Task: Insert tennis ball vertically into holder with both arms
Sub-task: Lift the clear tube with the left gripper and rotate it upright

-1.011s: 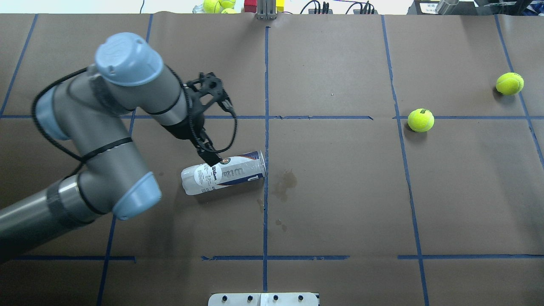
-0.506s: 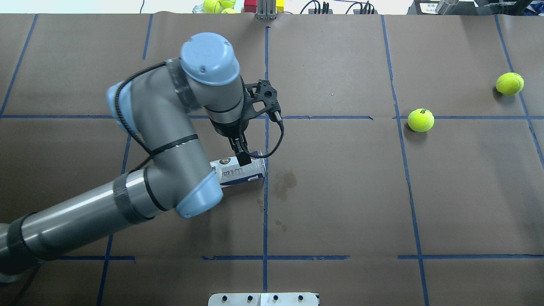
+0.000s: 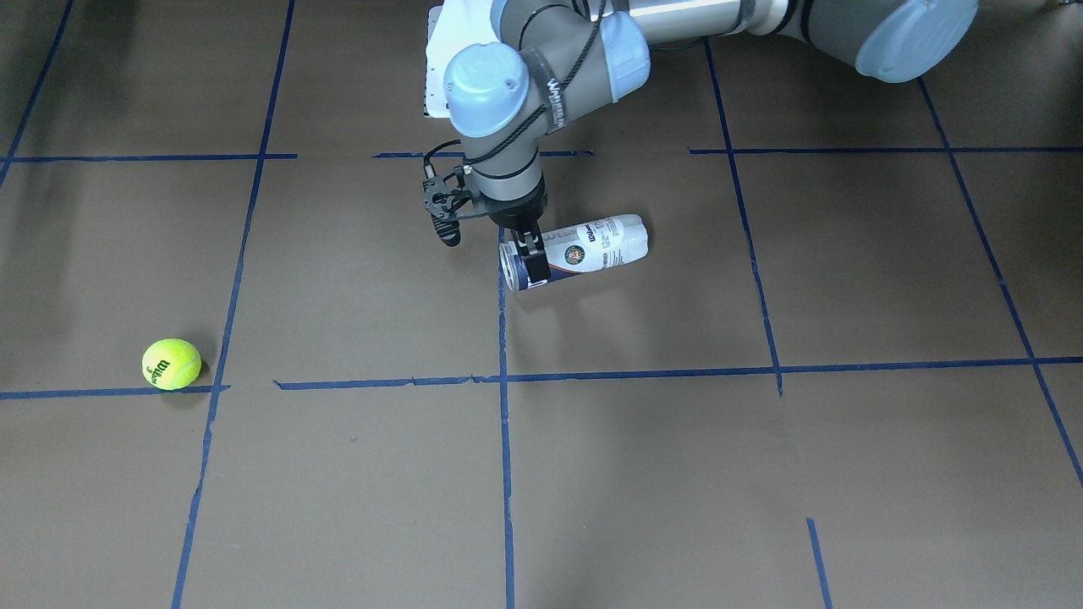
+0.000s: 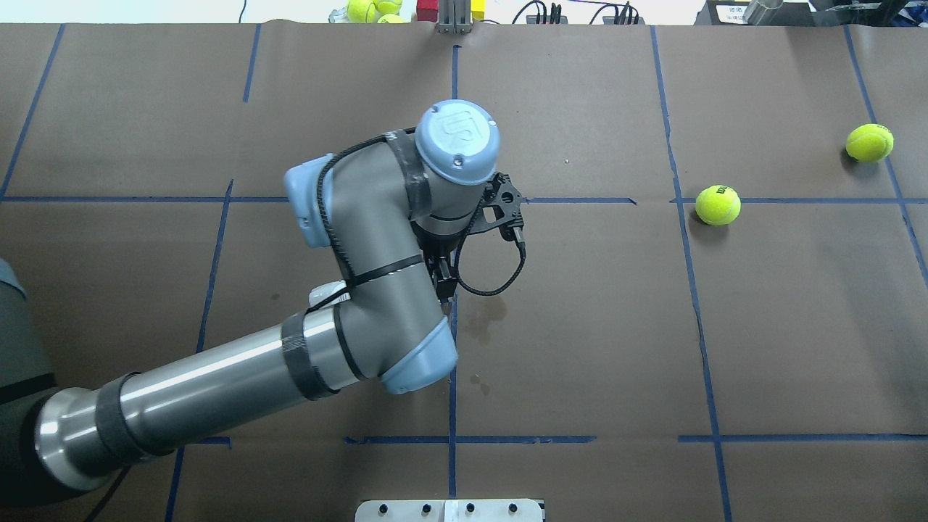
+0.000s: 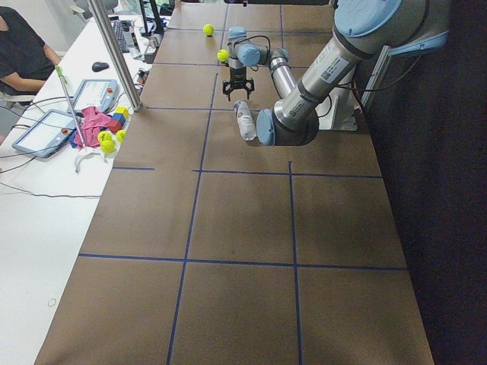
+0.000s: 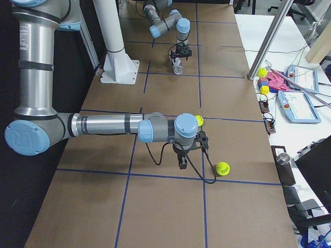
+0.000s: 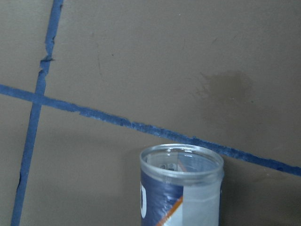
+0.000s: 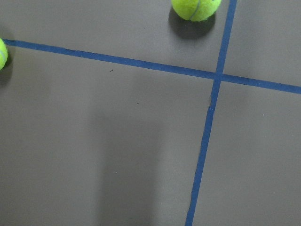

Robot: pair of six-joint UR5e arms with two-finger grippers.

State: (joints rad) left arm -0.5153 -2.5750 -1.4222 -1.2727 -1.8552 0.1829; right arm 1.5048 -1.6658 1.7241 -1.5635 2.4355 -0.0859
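Left gripper (image 3: 531, 264): travelled within the last second from the holder's (image 3: 592, 241) mid-label to its mouth end; spread wide open, holding nothing. Left arm (image 4: 377, 290): now masks most of the can from overhead. Holder: unmoved, on its side, mouth at a blue tape line; likely needs standing upright next. Right gripper (image 6: 182, 161): opening cannot be told. Tennis ball (image 4: 718, 205): loose on the table, well apart from the holder.
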